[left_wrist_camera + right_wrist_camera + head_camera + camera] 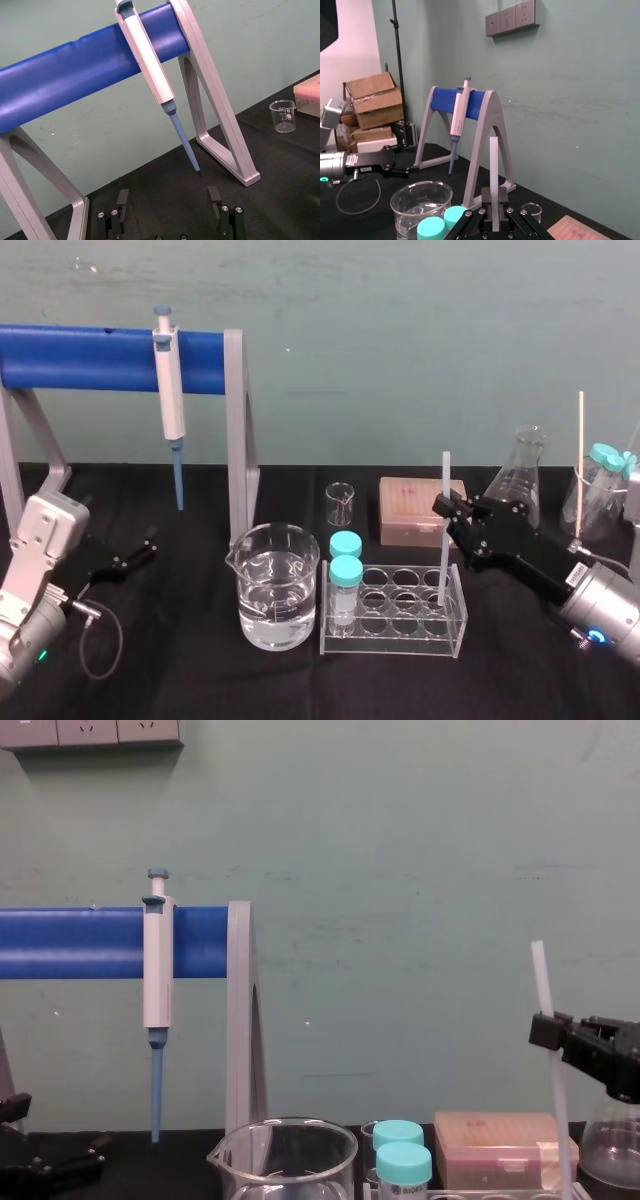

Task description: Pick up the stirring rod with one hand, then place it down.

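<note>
The stirring rod [445, 475] stands upright, thin and translucent white, with its lower end down in a cell of the clear tube rack [395, 642]. My right gripper [445, 508] is shut on the rod about halfway up, coming in from the right. The right wrist view shows the rod [493, 160] rising from between the closed jaws of the right gripper [493, 215]. In the chest view the rod [542, 982] leans slightly in the gripper [548, 1030]. My left gripper [148, 544] rests low at the left, open with nothing between its fingers [121, 200].
A white-and-blue pipette [170, 390] hangs on the blue-barred stand [80, 358]. A large beaker of water [272, 585] and two teal-capped tubes [346, 570] sit left of the rod. Behind are a small beaker [340, 502], a tip box [410, 508] and a flask [522, 475].
</note>
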{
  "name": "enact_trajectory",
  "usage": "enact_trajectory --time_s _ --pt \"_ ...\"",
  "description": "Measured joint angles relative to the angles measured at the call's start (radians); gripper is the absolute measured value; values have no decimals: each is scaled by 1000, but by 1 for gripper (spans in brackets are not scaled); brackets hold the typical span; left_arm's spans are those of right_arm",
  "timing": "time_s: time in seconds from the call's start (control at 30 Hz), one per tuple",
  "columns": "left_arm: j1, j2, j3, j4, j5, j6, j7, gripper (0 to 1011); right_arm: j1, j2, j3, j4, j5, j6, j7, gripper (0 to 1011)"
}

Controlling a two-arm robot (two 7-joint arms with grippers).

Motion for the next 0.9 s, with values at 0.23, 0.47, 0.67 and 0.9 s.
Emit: enact_trajectory --time_s 0.23,0.47,0.67,0.9 --pt "0 0 0 0 0 0 0 1000 6 -13 -9 28 -8 9 -2 69" --pt "0 0 0 0 0 0 0 1000 8 -25 -14 44 -10 18 -9 69" --pt "0 0 0 0 0 0 0 1000 13 -32 -20 59 -17 23 -11 69" --pt "0 0 0 0 0 0 0 1000 20 -39 -28 79 -28 27 -12 69"
